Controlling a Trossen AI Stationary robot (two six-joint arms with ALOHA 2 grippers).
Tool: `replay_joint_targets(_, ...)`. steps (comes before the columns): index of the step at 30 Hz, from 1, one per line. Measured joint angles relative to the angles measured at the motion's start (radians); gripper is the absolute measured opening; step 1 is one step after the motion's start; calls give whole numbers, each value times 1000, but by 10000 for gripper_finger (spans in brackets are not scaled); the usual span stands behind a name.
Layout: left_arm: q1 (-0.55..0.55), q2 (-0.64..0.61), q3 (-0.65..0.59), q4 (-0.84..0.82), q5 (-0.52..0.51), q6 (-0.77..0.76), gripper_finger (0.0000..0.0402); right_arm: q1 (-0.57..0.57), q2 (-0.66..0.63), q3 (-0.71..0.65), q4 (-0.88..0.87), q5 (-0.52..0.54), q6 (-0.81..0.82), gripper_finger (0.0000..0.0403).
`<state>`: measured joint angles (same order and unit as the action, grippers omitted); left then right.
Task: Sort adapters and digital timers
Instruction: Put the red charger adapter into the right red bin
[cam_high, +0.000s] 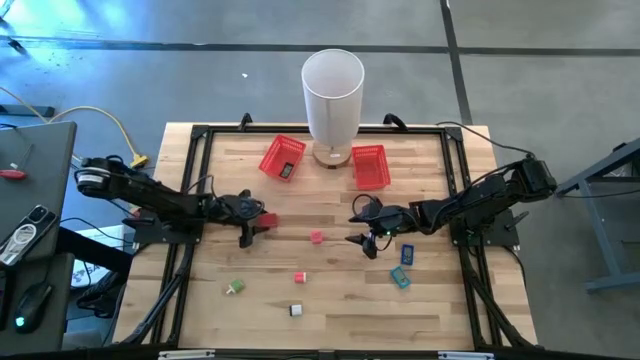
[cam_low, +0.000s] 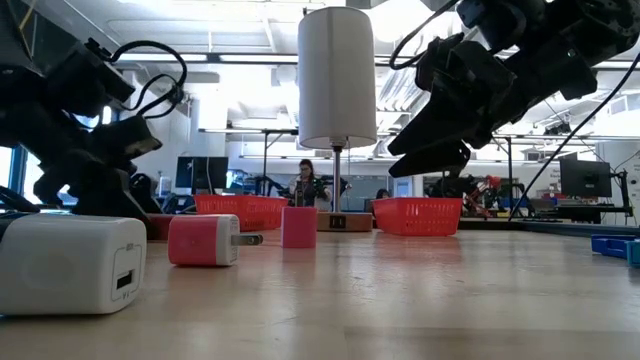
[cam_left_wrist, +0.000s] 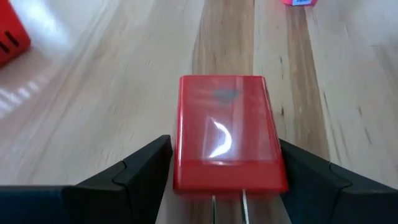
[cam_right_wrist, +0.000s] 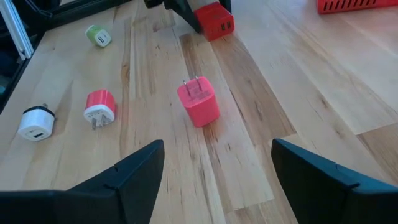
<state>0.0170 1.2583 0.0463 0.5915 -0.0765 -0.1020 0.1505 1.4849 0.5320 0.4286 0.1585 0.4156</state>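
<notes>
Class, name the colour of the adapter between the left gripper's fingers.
Red. The adapter in the left gripper shows best in the left wrist view.

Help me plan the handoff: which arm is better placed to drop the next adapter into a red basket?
Left. The left hand already has the red adapter between its open fingers, with the left red basket close ahead. The right hand is open and holds nothing, hovering above the table.

Red adapter (cam_high: 265, 221) left of centre, between dark open fingers; pink (cam_high: 317, 237), red-white (cam_high: 300, 277), green (cam_high: 235, 288), white (cam_high: 296, 310) adapters lower middle; blue timers (cam_high: 404, 266) right.
</notes>
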Motion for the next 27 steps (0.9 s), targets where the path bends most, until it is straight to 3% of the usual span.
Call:
replay_joint_targets(9,-20,215,0,221,-34,36,254,0,0,0,2,0,-1,286)
replay_joint_targets(16,-20,353,0,387,-34,39,228,0,0,0,2,0,-2,286)
replay_joint_targets(21,-20,393,0,435,-35,42,205,0,0,0,1,0,-2,286)
replay_joint_targets(27,-20,396,-1,477,-35,10,204,0,0,0,-1,0,-3,286)
